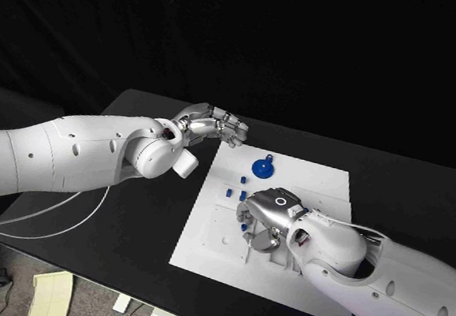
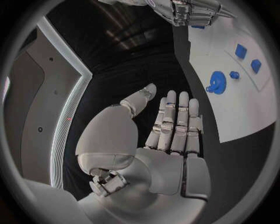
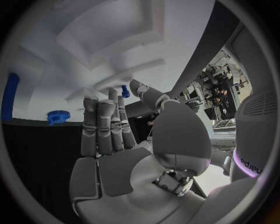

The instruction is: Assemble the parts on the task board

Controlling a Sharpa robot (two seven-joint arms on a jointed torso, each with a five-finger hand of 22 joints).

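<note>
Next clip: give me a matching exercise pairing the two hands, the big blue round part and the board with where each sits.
Things:
1. left robot hand
2. right robot hand
3. blue round part
4. task board

Places:
A. lies on the board's far half
B. above the board's middle, fingers pointing down
C. white plate on the black table
D. at the board's far left corner, holding nothing

Pairs: 1-D, 2-B, 3-A, 4-C

You see a matt black table (image 1: 430,194) with no sheen, and on it the task board (image 1: 306,177), a smooth white plate with a flat, dull finish. The blue round part (image 1: 263,167) and the small blue pieces (image 1: 229,192) look like smooth moulded plastic. Your left hand (image 1: 212,124) and right hand (image 1: 272,212) show silvery, satin metal-like segments, while the left arm (image 1: 57,154) wears glossy white plastic shells.
</note>
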